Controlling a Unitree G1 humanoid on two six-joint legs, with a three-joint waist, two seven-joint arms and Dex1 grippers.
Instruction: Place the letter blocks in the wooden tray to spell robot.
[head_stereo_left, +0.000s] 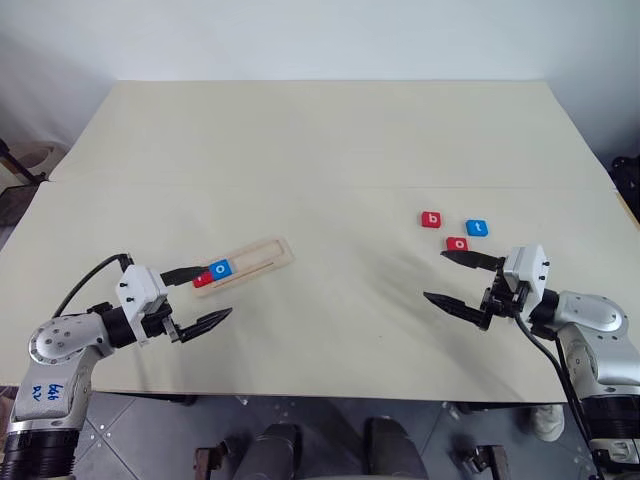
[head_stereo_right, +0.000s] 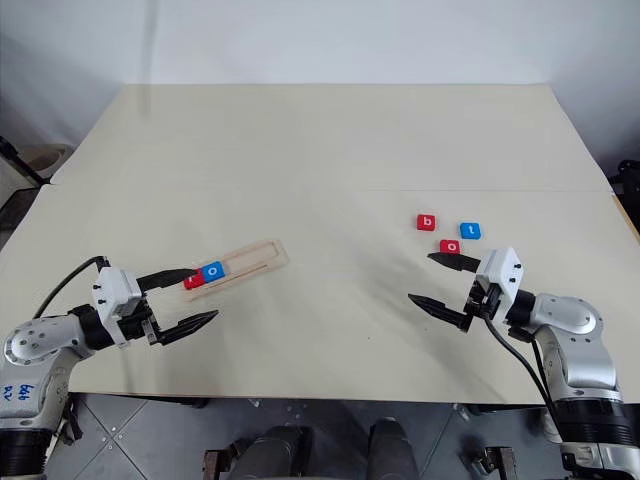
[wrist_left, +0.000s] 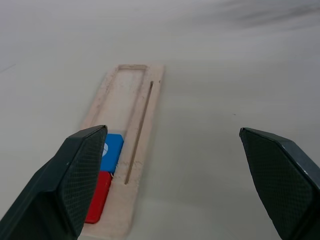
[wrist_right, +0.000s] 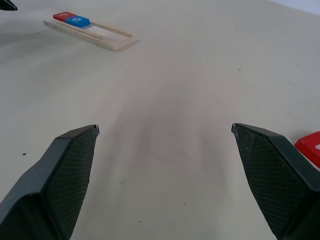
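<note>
Table: lying on it toward the left is the wooden tray, holding a red block and a blue "o" block at its near end. Left gripper and right gripper are both hovering with fingers spread wide, holding nothing. Sitting near the right gripper are the red "b" block, blue "t" block and red "o" block.

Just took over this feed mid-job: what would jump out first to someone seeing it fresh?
The wooden tray on the robot's left side of the table, with a red block and a blue o block filling its near end. Across the table on the right lie three loose blocks: red b, blue t and red o, just beyond the open right end effector.
</note>
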